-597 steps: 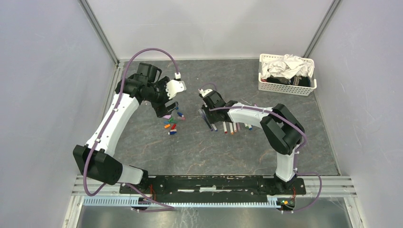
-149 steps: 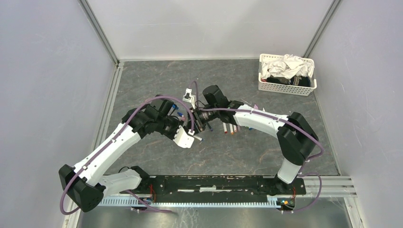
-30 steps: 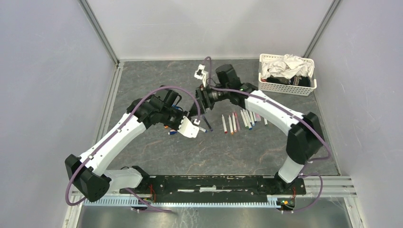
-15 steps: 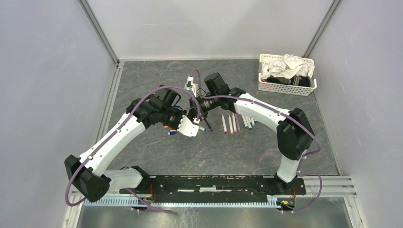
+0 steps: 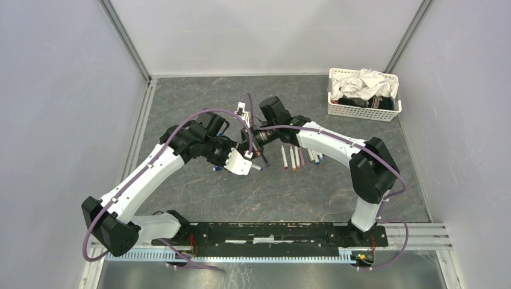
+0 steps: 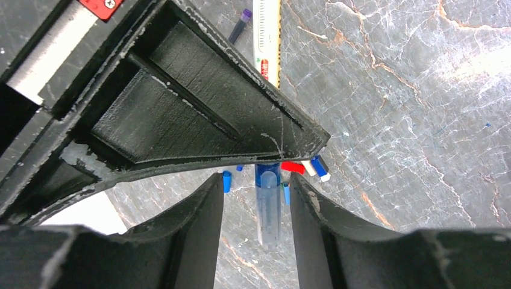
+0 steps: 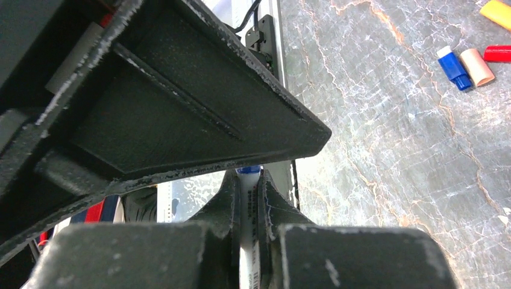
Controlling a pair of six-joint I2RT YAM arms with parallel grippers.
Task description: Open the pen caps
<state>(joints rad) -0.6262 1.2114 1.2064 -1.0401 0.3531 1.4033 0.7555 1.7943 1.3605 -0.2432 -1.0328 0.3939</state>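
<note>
**2 grippers meet at mid-table, 1 of them clamped on a pen**

From above, both arms bend in from the near edge and their tips crowd together over the grey table (image 5: 271, 198). That view is too cluttered to read either set of jaws, so the wrist cameras settle it.

The right gripper (image 7: 247, 192) is pinched narrow on a white-barrelled pen (image 7: 246, 235), and the pen's blue end pokes out just past the fingertips. The left gripper (image 6: 258, 186) stands part-way apart with a blue-tipped piece (image 6: 268, 208) between its fingers. Table shows on both sides of that piece. I cannot tell whether it is a cap or a pen's end, nor whether either finger touches it.

The loose pen caps (image 7: 477, 66) show clearly only from the wrists: blue, peach, red and yellow ones lie close together on the table. From above the left arm hides nearly all of that cluster.

Only the top view shows the row of pens (image 5: 293, 158), lying just right of the grippers and partly crossed by the right arm. Farther off, in the far right corner, it also shows the white mesh basket (image 5: 363, 112) of cloth (image 5: 361, 81).

1 second ago the right gripper was farther back, toward the far wall, and it has since come nearer to the left gripper. 19.9 seconds ago the 2 arms were apart, the left over the caps and the right at the pen row.
</note>
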